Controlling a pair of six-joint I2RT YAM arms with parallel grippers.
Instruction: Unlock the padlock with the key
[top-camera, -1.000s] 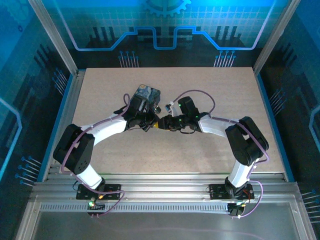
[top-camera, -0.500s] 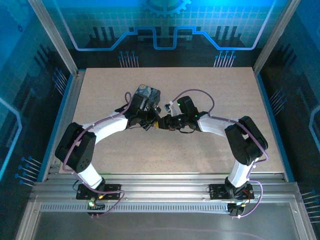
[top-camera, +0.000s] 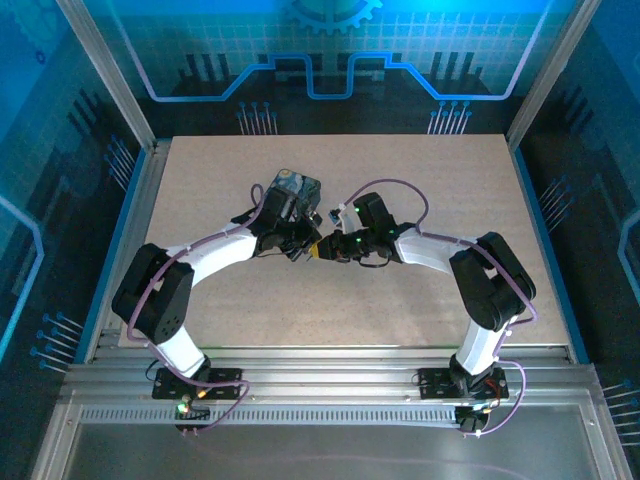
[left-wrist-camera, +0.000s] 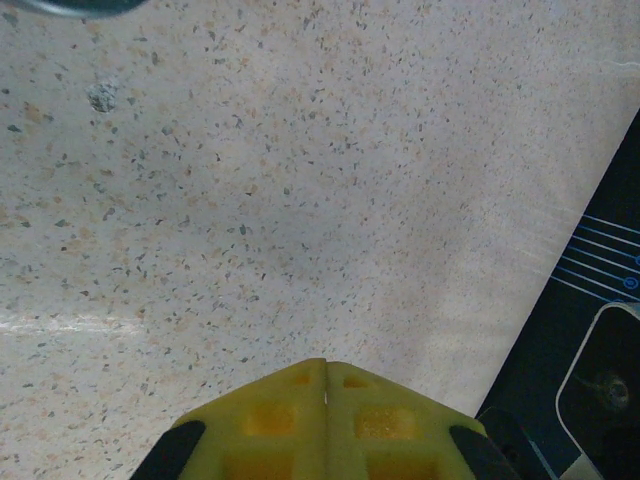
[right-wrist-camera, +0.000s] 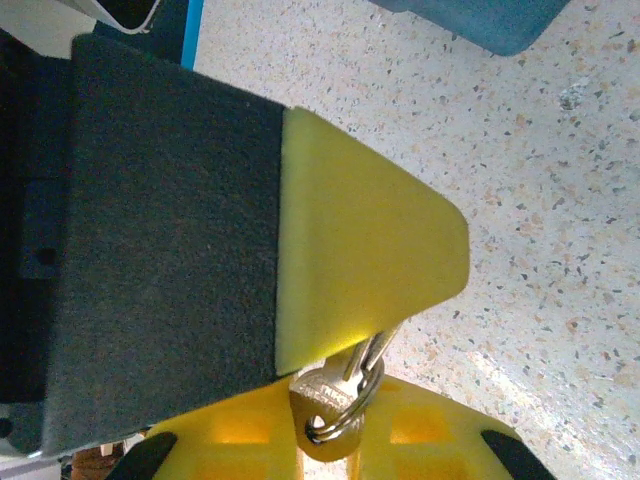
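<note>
- Jaws on the left arm (top-camera: 215, 255) are pressing fully together. In the left wrist view their two yellow fingers (left-wrist-camera: 270, 425) are meeting tip to tip, with nothing visible between them and the bare speckled surface (left-wrist-camera: 300, 200) beyond.
- Jaws on the right arm (top-camera: 440, 250) are standing almost together around the key (right-wrist-camera: 322, 390). Its metal head, with a thin ring (right-wrist-camera: 345, 415) through it, is sitting in the narrow gap between the yellow fingers (right-wrist-camera: 425, 435) at the bottom of the right wrist view. We cannot tell whether they are actually pinching it.
- The key's shaft is running up and to the right from the head and passing under a broad yellow finger tip (right-wrist-camera: 370, 250) backed by dark grey padding. We cannot tell what is gripping that end.
- From above, we are seeing the left jaws and the right jaws meeting nose to nose near the middle of the surface, a little toward its far side, with both arms reaching inward.
- The swirl-painted box (top-camera: 297, 187) is lying on the far side of the left arm's wrist, which is overlapping its near edge.
- The padlock is too small for us to pick out where the jaws are crowding together in the overhead view.
- Purple cables (top-camera: 400, 185) are looping along both arms.
</note>
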